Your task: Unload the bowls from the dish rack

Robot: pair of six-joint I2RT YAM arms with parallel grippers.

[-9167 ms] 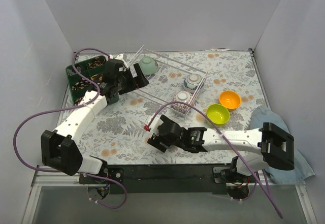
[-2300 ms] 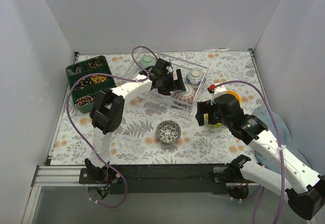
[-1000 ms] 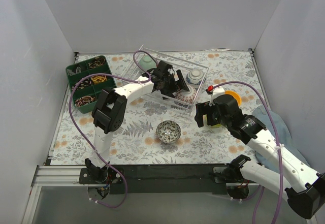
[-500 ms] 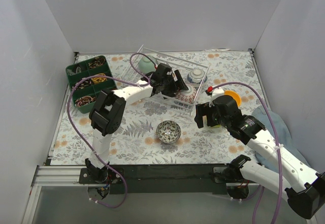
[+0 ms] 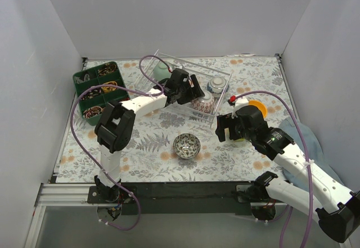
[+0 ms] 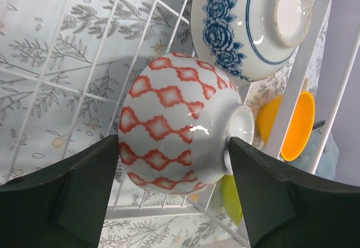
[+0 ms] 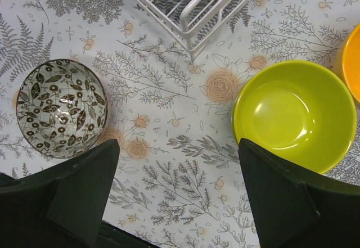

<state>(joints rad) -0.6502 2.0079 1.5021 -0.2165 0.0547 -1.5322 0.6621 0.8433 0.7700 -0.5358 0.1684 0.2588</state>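
Dish rack sits far-centre on the table; the green compartment tray at far left isn't part of this.

Left gripper is reached into the rack's near-right corner, fingers either side of the pink-patterned bowl. Both pads look to be at its wall, but I can't tell if it's clamped yet. The bowl is tipped with its foot ring showing, not mouth-up, so there's no rim to pinch. A grab across the body is probably why it's approached this way.

Right gripper is released, nothing between the fingers. It hovers over the table just near of the rack corner, likely parked to stay out of the left arm's lift path.

Still in the rack:
- blue-and-white bowl, touching or just beside the pink one, also tipped
- pale green bowl at the far-left end

Out on the table, mouth-up:
- dark leaf-patterned bowl, near centre
- lime bowl and orange bowl, right of the rack

Risk: the lift could nudge the blue-and-white neighbour or drag the rack.
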